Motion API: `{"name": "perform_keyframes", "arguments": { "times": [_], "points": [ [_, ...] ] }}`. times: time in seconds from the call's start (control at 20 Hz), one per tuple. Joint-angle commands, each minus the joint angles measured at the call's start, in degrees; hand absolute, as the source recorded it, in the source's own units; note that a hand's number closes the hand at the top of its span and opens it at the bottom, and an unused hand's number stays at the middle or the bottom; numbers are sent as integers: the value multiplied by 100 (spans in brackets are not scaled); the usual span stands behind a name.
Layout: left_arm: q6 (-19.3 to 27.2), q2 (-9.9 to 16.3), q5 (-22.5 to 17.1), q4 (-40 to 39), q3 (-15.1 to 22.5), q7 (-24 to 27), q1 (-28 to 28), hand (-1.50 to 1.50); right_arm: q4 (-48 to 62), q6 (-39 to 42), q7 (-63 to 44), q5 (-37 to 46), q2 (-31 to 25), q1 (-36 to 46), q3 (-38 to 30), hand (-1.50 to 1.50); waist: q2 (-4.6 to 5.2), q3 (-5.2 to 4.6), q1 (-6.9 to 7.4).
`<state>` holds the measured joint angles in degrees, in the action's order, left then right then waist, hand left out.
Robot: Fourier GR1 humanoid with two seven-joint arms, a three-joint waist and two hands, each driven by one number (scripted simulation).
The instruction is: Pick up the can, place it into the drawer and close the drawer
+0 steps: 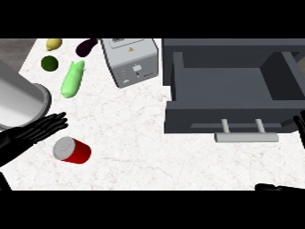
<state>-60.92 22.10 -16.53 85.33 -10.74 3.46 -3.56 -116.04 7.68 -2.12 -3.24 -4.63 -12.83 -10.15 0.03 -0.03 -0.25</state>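
The red can (72, 150) with a silver top stands upright at eight o'clock. The grey drawer (237, 100) stands open at two o'clock.

- A white marble counter top (181, 165) with faint veining fills most of the view.
- Beyond the counter's far left corner, a strip of grey-brown floor (6, 44) shows.
- A grey toaster (131, 60) stands upright near the counter's far edge.
- Left of the toaster lie a dark purple eggplant (86, 46), a yellow lemon (53, 44), a dark green avocado (49, 62) and a pale green cucumber (73, 78).
- Light is even; soft shadows sit close under each item.
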Motion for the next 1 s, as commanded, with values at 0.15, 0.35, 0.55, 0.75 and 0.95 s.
{"name": "perform_keyframes", "arguments": {
  "times": [0.15, 0.35, 0.55, 0.75, 0.95],
  "points": [
    [-276, -276, 1415, -656, 35, 1418, -204, -150, 12, 263, -38, -371, -186, -48, -350, -150, 2, -4, -18],
    [-72, -113, 1874, -1324, 137, 2013, -529, -150, -205, 107, 39, 162, 138, -208, 173, -150, 7, -6, -38],
    [-171, 343, 2003, -1433, 150, 2670, -186, -150, 29, 203, 184, -51, 2, -64, -130, -150, 6, -5, -2],
    [124, 439, 2226, -2101, 452, 2971, -673, -150, 31, 123, 45, -89, 4, 116, -184, -150, 17, -8, -44],
    [398, 634, 2409, -2568, 669, 3570, -721, -150, -59, 148, 56, 13, -28, 17, -173, -150, 22, -10, -60]
  ]
}}
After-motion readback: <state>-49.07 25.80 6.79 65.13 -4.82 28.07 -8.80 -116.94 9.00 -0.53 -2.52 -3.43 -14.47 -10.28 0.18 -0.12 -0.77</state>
